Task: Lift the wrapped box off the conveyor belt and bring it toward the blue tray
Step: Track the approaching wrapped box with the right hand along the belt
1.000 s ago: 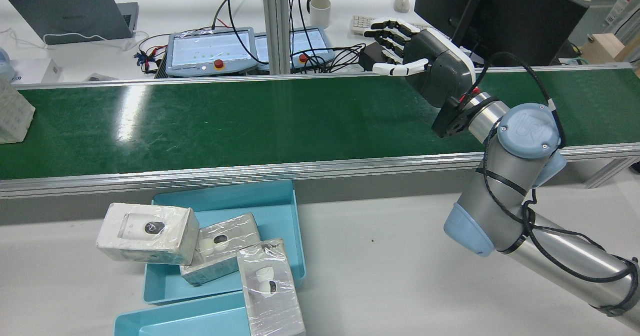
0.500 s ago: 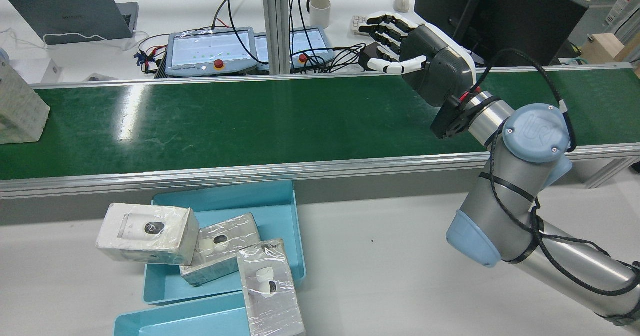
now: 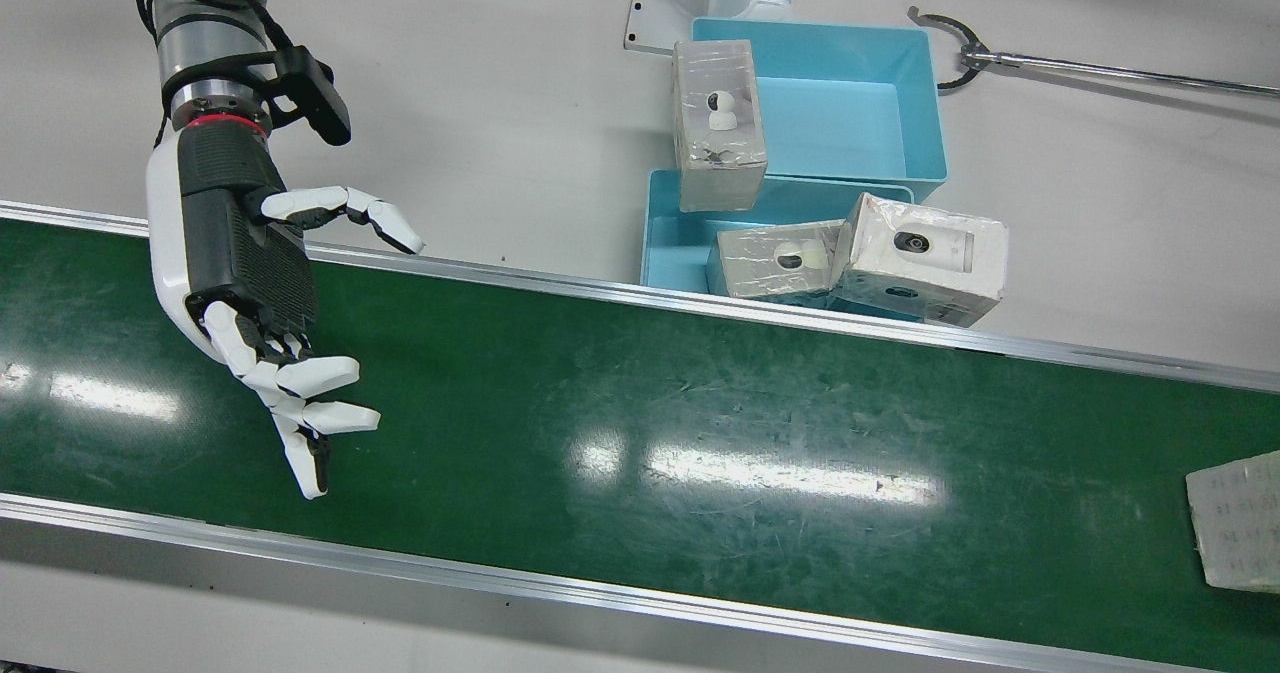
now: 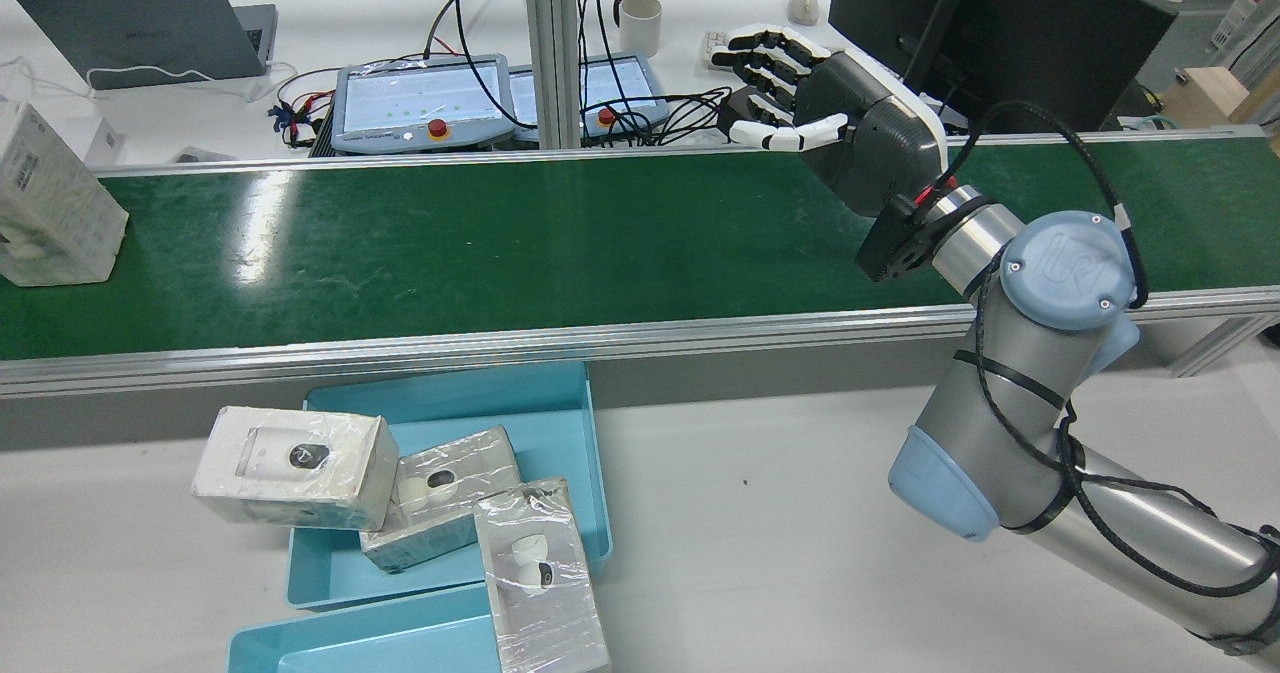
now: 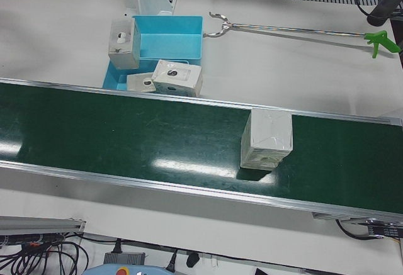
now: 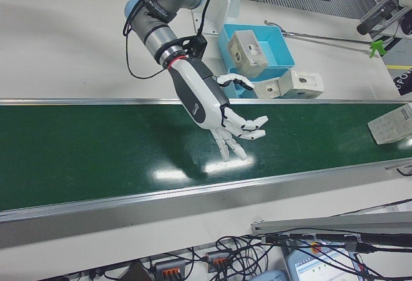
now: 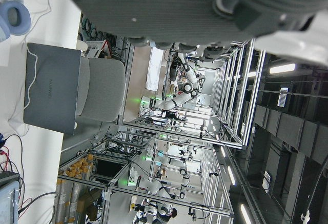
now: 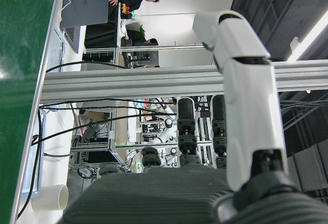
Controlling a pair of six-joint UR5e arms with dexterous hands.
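Green conveyor belt [image 4: 500,243] runs across the whole station between aluminium rails, with a white table on my near side and a cluttered desk beyond it.

Reading the rear view from left to right:

1. At the far left end of the belt I see the wrapped box [image 4: 55,208], standing upright on the green surface and touched by nothing. The left-front view shows the same box [image 5: 266,140] alone on the belt, with its shadow beside it.
2. On the white table below the belt lies the blue tray [image 4: 570,423]. It is well apart from the box on the belt. 3 wrapped camera boxes [image 4: 295,468] rest in and across it, and 1 of them tilts over the tray's left rim. A second blue tray [image 4: 370,638] sits at the bottom edge, partly under the nearest box.
3. At the right, the right hand [image 4: 835,118] hovers above the far rail of the belt. Its fingers [image 4: 770,53] are spread apart and it holds nothing. The front view confirms the right hand [image 3: 250,283] is over bare belt, palm empty.

I cannot see the left hand itself in the station views; its own camera shows only the underside of its palm, so I cannot tell how its fingers stand.

A long grabber tool [image 5: 296,31] lies on the table in the left-front view.
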